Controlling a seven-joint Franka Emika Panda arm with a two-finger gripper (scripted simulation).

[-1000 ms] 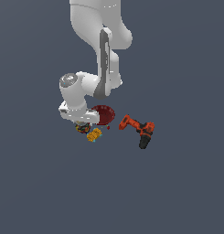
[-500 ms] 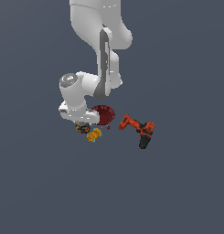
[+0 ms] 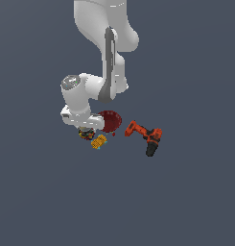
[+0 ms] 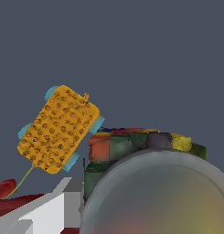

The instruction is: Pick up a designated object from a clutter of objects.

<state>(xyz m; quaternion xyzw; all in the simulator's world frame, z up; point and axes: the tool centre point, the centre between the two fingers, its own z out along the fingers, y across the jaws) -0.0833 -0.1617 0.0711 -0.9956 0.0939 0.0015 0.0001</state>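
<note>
Scanning the exterior view from its left, we find our gripper (image 3: 85, 129) low over the can (image 3: 85, 135), just beside the block (image 3: 99, 141); we cannot tell how its jaws stand. Next come the bowl (image 3: 110, 120) and, apart, the drill (image 3: 146, 136).

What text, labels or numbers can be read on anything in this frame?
None can be read.
Can: wrap shows only red, yellow, green and blue patches, too blurred for any lettering.
Yellow-orange block: dimpled texture only, no marks.
Drill: too small to show a brand or label.
Red bowl: plain.
</note>
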